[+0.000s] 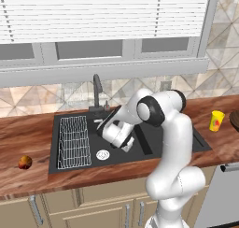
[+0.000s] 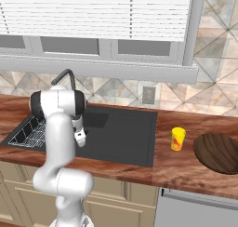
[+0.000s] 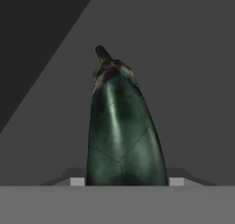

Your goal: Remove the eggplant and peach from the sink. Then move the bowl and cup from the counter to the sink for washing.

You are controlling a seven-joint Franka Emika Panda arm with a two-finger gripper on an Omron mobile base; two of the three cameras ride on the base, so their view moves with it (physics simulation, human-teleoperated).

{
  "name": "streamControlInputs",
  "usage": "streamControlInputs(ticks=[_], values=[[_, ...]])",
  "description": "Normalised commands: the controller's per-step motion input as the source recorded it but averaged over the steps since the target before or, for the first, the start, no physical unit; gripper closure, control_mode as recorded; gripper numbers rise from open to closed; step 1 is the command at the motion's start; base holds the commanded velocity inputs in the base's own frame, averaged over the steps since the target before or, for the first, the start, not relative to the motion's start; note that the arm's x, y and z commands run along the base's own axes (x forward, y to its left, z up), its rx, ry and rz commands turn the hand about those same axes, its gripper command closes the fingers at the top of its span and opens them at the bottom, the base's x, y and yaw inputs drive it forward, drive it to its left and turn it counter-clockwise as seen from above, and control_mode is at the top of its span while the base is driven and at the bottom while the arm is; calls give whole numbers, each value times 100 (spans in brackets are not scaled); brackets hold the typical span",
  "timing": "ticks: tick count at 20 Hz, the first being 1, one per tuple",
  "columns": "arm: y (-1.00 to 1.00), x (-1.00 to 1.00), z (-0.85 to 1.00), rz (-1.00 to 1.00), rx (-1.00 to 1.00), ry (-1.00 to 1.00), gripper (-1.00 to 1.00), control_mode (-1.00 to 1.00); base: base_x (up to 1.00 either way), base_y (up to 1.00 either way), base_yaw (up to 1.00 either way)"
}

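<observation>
Reaching down into the sink (image 1: 70, 162), the arm has its gripper (image 3: 124, 182) set about the eggplant (image 3: 123, 136), which runs straight out between the 2 fingertips (image 3: 77, 181) in the hand view, stem end pointing away toward the dark basin floor. The jaws stand partly open with the vegetable's thick end between them and flush to both tips; this looks like a grip, though whether the eggplant is lifted clear of the basin floor cannot be told.

The main risk, judged from here, is a slip: the eggplant is smooth and tapered, and the hold sits at one end only, so a quick swing could let it pivot or slide out and drop back into the basin. The faucet (image 1: 96, 89) stands close behind the hand, so a careless lift could also knock against it.

From the left base view comes what the hand view lacks: the peach (image 1: 25, 162) already lying on the counter (image 1: 28, 133) left of the sink, the wire rack (image 1: 73, 142) and the drain (image 1: 102, 154). From the right base view come the yellow cup (image 2: 177, 139) and the brown bowl (image 2: 218, 152), both on the counter right of the sink, well apart from the hand.
</observation>
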Motion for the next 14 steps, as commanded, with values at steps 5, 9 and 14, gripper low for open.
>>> streamControlInputs(ticks=[5, 9, 14], values=[[-16, -8, 15, 0, 0, -2, 100, -100, 0, 0, 0], [-14, -9, 16, 0, 0, 0, 100, -100, 0, 0, 0], [-2, -7, 17, 0, 0, 0, 100, -100, 0, 0, 0]])
